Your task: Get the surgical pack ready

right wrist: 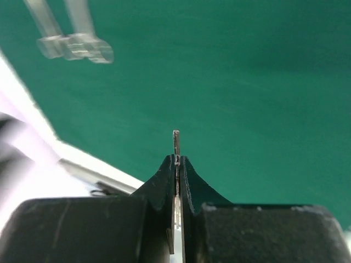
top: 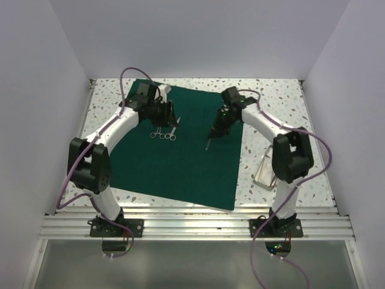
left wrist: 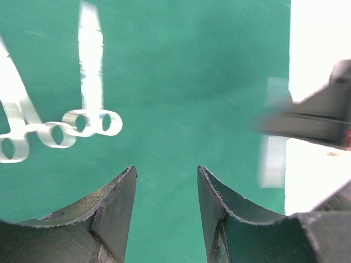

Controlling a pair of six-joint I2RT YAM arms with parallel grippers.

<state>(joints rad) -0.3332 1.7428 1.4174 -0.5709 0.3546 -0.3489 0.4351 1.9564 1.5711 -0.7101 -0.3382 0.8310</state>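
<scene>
The dark green drape (top: 180,162) lies spread flat on the table. Steel ring-handled scissors (top: 163,135) rest on its far left part. In the left wrist view their rings (left wrist: 90,121) are ahead and to the left of my left gripper (left wrist: 166,172). That gripper (top: 170,115) hovers well above them, open, with only cloth between its fingers. My right gripper (right wrist: 176,159) is shut on thin steel tweezers (right wrist: 176,141), which poke out past its tips. In the top view the right gripper (top: 216,128) hangs over the drape's far right part, with the tweezers (top: 209,143) pointing down.
A shiny rectangular metal tray (top: 263,173) sits on the speckled tabletop right of the drape, beside the right arm. White walls enclose the table on three sides. In the left wrist view the right gripper (left wrist: 312,118) shows blurred at the right edge.
</scene>
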